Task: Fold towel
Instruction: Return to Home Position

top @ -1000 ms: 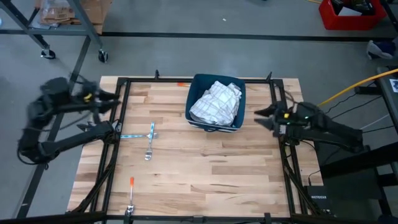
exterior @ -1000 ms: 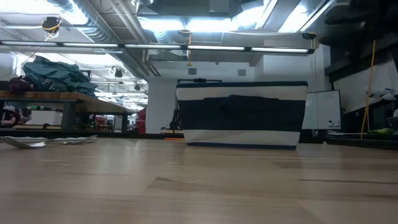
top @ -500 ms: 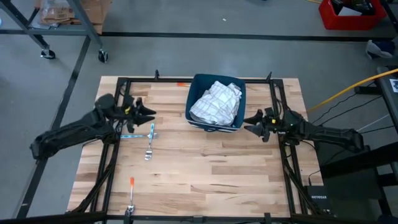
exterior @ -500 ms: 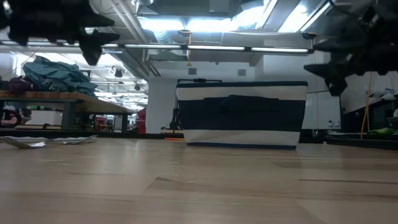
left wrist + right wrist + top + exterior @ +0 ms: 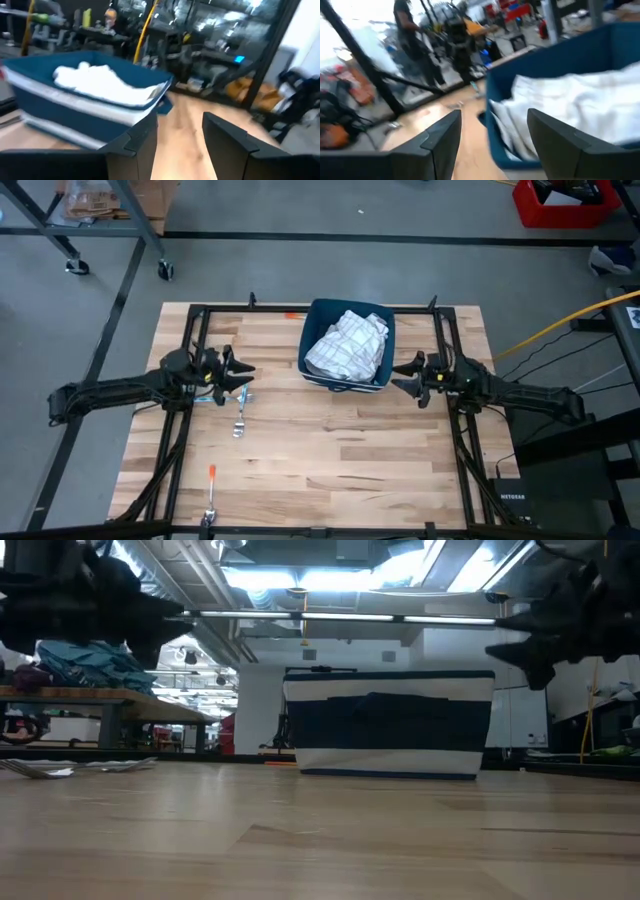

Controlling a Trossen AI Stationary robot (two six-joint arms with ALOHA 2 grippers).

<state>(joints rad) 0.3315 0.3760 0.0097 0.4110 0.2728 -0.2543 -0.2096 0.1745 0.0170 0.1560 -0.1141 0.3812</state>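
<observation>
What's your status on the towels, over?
Left end effector open, left of bin; right end effector open, right of it. Towels in bin. Cutlery near left end effector.

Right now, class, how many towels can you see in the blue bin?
1. A white-and-gray checkered towel lies in the blue bin at the table's far edge, between the open left gripper and right gripper. Another may be hidden beneath it.

A metal utensil (image 5: 241, 408) is lying on the wooden table (image 5: 340, 470); an orange-handled utensil (image 5: 211, 492) is resting near that table's corner.
</observation>
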